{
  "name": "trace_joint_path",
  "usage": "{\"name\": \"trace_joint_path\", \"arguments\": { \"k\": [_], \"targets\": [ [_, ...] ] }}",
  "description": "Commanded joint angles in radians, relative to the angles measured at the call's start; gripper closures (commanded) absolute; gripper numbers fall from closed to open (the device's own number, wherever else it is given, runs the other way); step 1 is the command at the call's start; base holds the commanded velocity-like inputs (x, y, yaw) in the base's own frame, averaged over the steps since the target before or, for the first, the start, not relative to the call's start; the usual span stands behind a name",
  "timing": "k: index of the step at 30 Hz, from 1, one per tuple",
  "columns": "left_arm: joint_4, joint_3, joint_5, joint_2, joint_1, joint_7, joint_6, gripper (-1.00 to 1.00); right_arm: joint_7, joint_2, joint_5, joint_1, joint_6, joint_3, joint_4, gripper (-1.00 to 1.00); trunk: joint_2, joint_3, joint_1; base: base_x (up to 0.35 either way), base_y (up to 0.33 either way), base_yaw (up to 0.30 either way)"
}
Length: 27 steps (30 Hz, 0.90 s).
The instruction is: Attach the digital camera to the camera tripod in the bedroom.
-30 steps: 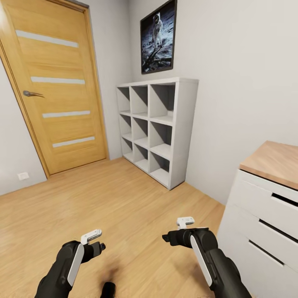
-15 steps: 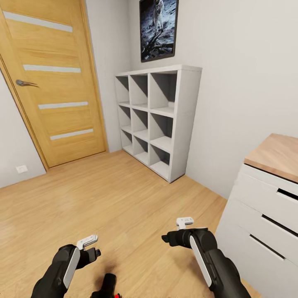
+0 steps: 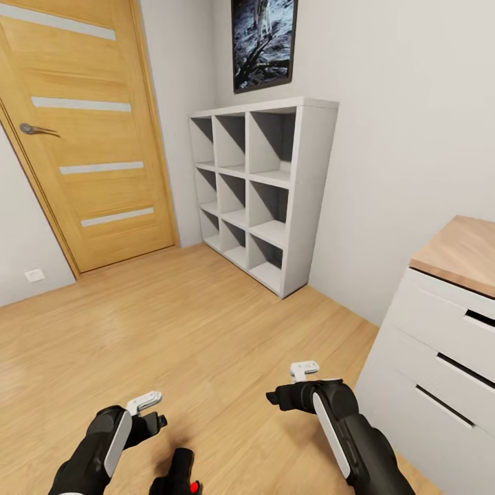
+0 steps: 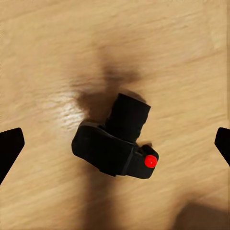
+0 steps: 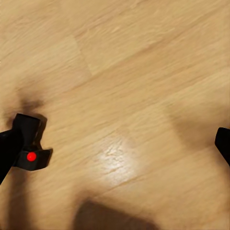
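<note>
The digital camera (image 3: 180, 474) lies on the light wood floor at the head view's bottom edge, black, with its red button showing. In the left wrist view the digital camera (image 4: 115, 148) sits centred under my left gripper (image 3: 155, 418), whose fingertips (image 4: 9, 148) stand wide apart on either side, well clear of it: open and empty. My right gripper (image 3: 278, 395) hovers over bare floor to the right, also open, and the digital camera (image 5: 29, 143) lies off to one side in its view. The camera tripod is out of view.
A white cube shelf (image 3: 265, 192) stands against the far wall under a framed moon picture (image 3: 263, 41). An oak door (image 3: 82, 137) is shut at the left. A white drawer chest (image 3: 440, 357) with a wood top stands close on the right.
The head view has shifted downward and nearer, so the door and shelf sit higher in the picture. The digital camera and its red button now show a little more at the bottom edge.
</note>
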<state>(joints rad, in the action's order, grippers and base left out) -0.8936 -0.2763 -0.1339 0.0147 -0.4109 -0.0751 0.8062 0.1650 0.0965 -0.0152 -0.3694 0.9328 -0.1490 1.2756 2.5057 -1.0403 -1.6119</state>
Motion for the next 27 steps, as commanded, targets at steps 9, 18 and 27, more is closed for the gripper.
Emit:
{"name": "trace_joint_path", "arguments": {
  "k": [9, 18, 27],
  "targets": [
    [0.01, -0.001, -0.01, -0.003, 0.0, -0.01, -0.003, -1.0, -0.004, 0.002, 0.001, 0.0, 0.004, -0.001, 0.005, -1.0, 0.0, -0.001, 0.0, 0.006, 0.056, 0.0],
    [0.012, 0.001, -0.01, -0.002, 0.0, -0.011, -0.004, -1.0, -0.004, 0.003, 0.002, 0.0, 0.004, -0.001, 0.006, -1.0, 0.0, -0.001, 0.0, 0.083, 0.181, -0.006],
    [0.012, 0.001, -0.011, 0.0, 0.0, -0.011, -0.004, -1.0, -0.004, 0.002, 0.002, 0.0, 0.004, -0.001, 0.008, -1.0, 0.0, -0.001, 0.0, 0.006, 0.017, -0.031]
  ]
}}
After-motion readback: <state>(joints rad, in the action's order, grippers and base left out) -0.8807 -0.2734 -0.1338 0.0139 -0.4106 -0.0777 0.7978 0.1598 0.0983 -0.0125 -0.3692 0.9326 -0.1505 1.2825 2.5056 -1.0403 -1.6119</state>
